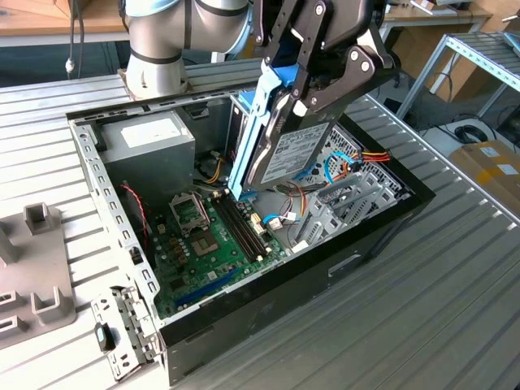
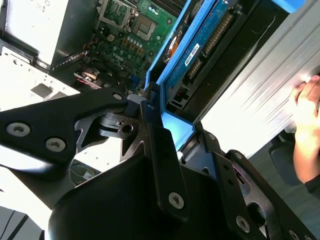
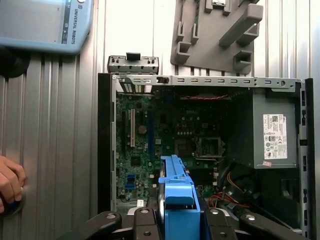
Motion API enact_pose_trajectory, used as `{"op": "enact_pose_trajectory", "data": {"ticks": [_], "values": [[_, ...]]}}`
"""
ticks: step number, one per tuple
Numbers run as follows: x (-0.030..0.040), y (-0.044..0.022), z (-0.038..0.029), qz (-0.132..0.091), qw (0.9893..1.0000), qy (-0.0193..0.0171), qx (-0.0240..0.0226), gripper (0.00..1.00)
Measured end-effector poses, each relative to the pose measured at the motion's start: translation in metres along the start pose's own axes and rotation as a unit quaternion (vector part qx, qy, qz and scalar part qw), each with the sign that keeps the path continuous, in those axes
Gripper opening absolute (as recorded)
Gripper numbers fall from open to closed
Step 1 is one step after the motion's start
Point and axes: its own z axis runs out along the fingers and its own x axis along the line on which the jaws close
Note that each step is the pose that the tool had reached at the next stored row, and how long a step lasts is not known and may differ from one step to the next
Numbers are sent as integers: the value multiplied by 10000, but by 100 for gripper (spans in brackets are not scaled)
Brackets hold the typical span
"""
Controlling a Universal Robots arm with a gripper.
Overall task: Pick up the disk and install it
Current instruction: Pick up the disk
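The disk (image 1: 294, 151), a silver-grey drive with a white label in a blue carrier frame, hangs tilted above the open computer case (image 1: 98, 180). Its lower end points down toward the motherboard (image 1: 203, 244). My gripper (image 1: 307, 85) is shut on the disk's upper end, with black fingers on both sides of the blue frame. In the second wrist view the disk's blue circuit-board side (image 2: 200, 47) runs away from the gripper (image 2: 162, 122). In the first wrist view the blue frame (image 3: 179, 197) sits between the black fingers (image 3: 142, 222) over the case (image 3: 200, 80).
A grey power-supply box (image 1: 150, 138) fills the case's far corner, and a grey drive cage with coloured cables (image 1: 349, 199) is at the exterior view's right. A grey fixture (image 1: 32, 268) and a metal bracket (image 1: 122, 333) lie on the ribbed table. A person's hand (image 3: 10, 182) rests beside the case.
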Motion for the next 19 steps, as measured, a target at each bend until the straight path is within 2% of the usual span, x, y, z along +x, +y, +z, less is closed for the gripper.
{"op": "enact_pose_trajectory", "data": {"ticks": [19], "values": [[24,-35,9,0,10000,0,0,37]]}}
